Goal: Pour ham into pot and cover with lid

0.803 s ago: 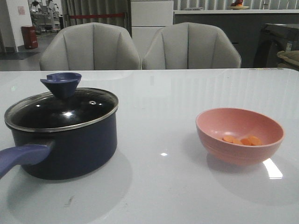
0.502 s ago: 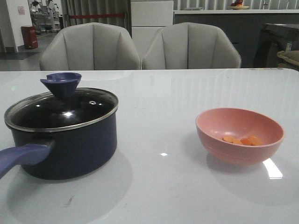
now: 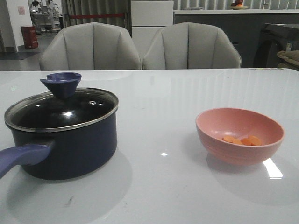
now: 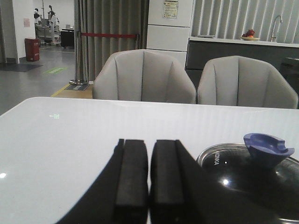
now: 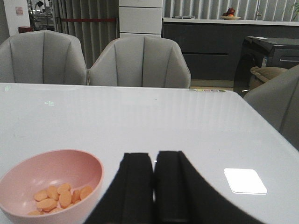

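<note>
I see a wide bare stretch of table (image 3: 159, 121) between the pot (image 3: 70, 144) on my left and the pink bowl (image 3: 239, 135) on my right, well apart. The lid (image 3: 63, 109) closes the pot's mouth, its blue knob (image 3: 61, 83) standing highest. The pot handle (image 3: 21, 157) juts toward me at the left edge. The bowl is open from above. Two chairs (image 3: 140, 46) line the table's far edge.

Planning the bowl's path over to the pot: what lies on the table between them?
Nothing: in the front view the table between the pot and the pink bowl shows only bare white surface with light reflections.
</note>
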Tool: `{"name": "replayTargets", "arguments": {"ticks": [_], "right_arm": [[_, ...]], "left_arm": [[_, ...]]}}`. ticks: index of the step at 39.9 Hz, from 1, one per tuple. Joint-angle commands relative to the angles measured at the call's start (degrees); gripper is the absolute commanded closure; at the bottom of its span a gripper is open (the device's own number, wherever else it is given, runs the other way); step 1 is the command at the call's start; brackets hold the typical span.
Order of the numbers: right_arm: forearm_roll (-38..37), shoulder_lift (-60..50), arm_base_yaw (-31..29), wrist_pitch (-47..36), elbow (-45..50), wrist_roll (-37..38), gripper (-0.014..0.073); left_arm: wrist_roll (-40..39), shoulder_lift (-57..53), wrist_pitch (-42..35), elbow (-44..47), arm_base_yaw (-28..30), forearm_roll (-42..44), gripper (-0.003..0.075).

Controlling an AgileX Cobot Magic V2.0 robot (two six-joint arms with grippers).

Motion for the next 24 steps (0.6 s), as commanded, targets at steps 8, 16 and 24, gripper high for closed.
{"name": "replayTargets", "arguments": {"ticks": [8, 16, 24], "right_arm": [[-0.6, -1.1, -0.2, -4.3, 0.6, 0.0, 0.0437], [-0.6, -1.1, -0.2, -4.3, 0.6, 0.0, 0.0437], [-0.6, -1.1, -0.2, -4.3, 0.6, 0.0, 0.0437]], "left_arm": [[0.9, -1.2, -18.7, 1.2, 0.0, 1.5, 0.0608], [0.9, 2.9, -9.3, -9.5, 0.0, 1.5, 0.0608], [0.9, 13.5, 11.6, -23.4, 0.0, 1.5, 0.0608]]}}
